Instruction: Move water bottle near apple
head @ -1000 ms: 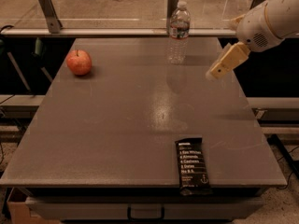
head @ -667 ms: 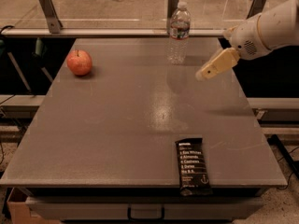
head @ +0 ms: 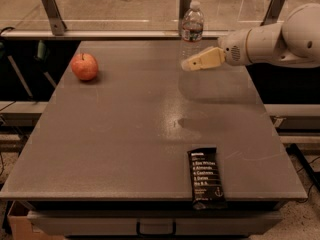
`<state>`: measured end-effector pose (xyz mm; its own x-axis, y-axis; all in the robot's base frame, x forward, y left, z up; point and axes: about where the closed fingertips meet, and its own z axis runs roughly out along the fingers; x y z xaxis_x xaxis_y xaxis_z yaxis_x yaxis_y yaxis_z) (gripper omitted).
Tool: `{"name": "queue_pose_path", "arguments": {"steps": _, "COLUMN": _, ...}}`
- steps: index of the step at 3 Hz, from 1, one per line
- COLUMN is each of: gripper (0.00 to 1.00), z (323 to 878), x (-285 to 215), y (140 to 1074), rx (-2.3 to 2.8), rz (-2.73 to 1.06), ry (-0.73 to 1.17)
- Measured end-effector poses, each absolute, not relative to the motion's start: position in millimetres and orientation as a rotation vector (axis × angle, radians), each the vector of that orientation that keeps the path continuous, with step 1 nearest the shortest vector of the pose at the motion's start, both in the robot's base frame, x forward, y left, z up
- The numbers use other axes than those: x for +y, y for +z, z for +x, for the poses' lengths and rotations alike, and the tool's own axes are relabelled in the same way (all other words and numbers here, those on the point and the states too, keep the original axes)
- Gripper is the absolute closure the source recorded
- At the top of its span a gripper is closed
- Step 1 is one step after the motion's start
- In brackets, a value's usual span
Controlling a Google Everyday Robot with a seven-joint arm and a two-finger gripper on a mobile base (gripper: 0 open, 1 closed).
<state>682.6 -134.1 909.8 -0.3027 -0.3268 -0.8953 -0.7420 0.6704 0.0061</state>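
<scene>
One bottle (head: 192, 28) stands upright, cap up, at the bench's (head: 125, 134) far edge. My arm (head: 270, 44) reaches leftward, level, claw (head: 187, 65) by its lower part; its grip I cannot tell.

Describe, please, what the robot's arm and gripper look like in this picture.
The arm is a bulky, smooth, off-white shell of rounded segments, with small dark dots at its wrist end. The gripper, close by the lower half of the water bottle, is a tan, tapering wedge. No cables or lettering show.
</scene>
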Motion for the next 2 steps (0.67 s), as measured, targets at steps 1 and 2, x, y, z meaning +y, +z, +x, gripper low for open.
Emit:
{"name": "queue_pose_path", "arguments": {"steps": 1, "gripper": 0.0, "z": 718.7, "x": -116.5, "y": 914.5, "rx": 1.799, "rz": -0.746, "ry": 0.574}}
{"name": "queue_pose_path", "arguments": {"steps": 2, "gripper": 0.0, "z": 749.2, "x": -108.8, "y": 913.4, "rx": 1.732, "rz": -0.702, "ry": 0.568}}
